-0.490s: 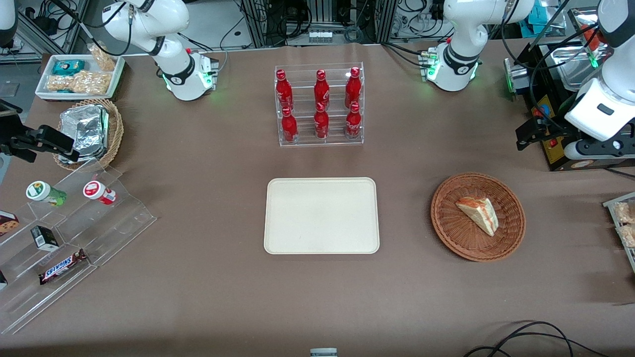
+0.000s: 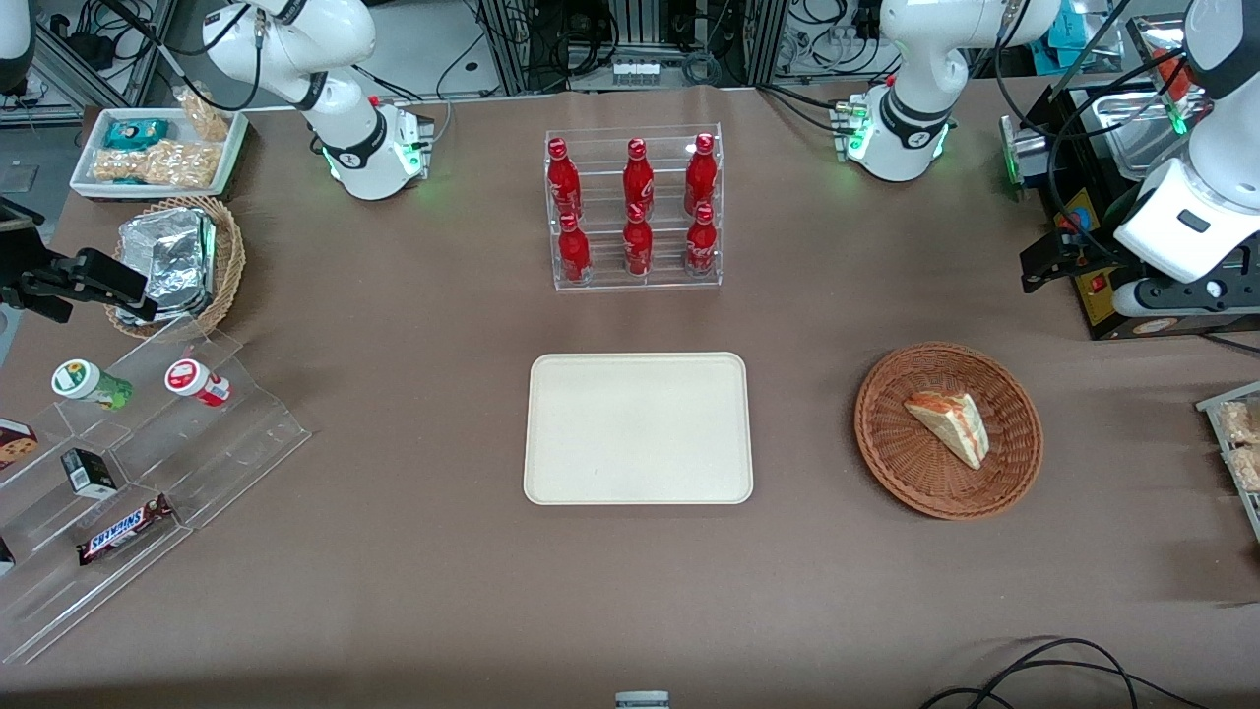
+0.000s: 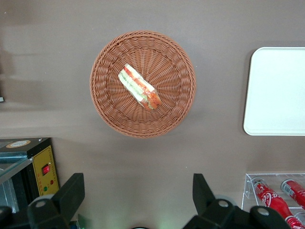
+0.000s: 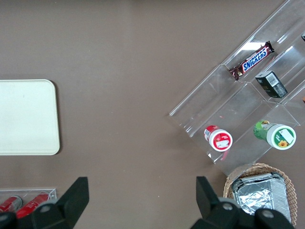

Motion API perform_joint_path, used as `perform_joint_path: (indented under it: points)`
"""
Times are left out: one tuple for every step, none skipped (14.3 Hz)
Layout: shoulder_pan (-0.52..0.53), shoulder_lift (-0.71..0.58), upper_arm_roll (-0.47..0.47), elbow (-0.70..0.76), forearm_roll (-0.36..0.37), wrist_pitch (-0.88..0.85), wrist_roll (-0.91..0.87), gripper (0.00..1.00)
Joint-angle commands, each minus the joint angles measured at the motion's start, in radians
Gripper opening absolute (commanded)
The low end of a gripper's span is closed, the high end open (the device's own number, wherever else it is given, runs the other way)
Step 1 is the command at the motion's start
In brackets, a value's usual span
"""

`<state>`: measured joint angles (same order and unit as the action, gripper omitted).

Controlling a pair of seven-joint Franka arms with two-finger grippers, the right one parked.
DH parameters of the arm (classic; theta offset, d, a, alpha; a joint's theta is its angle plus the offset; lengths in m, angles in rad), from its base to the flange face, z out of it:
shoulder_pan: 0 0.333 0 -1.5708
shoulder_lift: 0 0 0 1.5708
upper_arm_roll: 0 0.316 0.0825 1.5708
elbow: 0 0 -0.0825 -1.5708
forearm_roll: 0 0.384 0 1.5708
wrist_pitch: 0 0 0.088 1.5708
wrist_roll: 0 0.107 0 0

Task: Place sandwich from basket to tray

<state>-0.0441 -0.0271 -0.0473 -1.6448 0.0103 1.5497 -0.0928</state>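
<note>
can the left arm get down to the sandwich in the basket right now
Probably yes. The gripper hangs above the table, jaws open, farther from the front camera than the basket. The sandwich lies alone and uncovered in it, with nothing in between.

– What gets cut off in the wrist view?

– The gripper [image 3: 137, 191], hovering high over the table short of the basket: its two spread fingers [image 3: 71, 191] show, its body runs out of frame. The tray [image 3: 276, 90] is sliced by the edge too, and so is the bottle rack [image 3: 274, 195].

– And from the front?

– At the lower edge, centre, only a sliver of a grey-topped object [image 2: 642, 699] shows; I can't tell what it is. The cable [image 2: 1063, 670] in the lower corner leaves the frame. The clear stepped stand [image 2: 197, 463] is clipped at the side edge.

– Any labels?

– The small black box [image 2: 94, 473] on that stand: print too small to read.
</note>
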Motion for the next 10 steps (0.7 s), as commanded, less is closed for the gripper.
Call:
perform_joint_path:
  points:
    - [-0.002,0.000,0.001,0.007,0.011,-0.033,0.001,1.00]
    - [-0.002,-0.002,0.001,0.005,0.011,-0.033,0.001,1.00]
    - [0.000,-0.005,0.001,0.002,0.010,-0.034,0.001,1.00]
    - [-0.002,-0.002,0.001,0.002,0.010,-0.039,0.001,1.00]
    - [-0.003,0.004,0.001,0.000,0.014,-0.042,-0.001,1.00]
    - [-0.003,0.016,0.001,-0.009,0.019,-0.042,0.001,1.00]
    - [-0.002,0.027,0.001,-0.032,0.022,-0.033,-0.001,1.00]
    - [-0.002,0.045,0.003,-0.056,0.022,-0.013,-0.001,1.00]
    - [0.000,0.074,0.003,-0.088,0.022,0.031,-0.002,1.00]
    - [0.000,0.091,0.003,-0.137,0.022,0.108,-0.002,1.00]
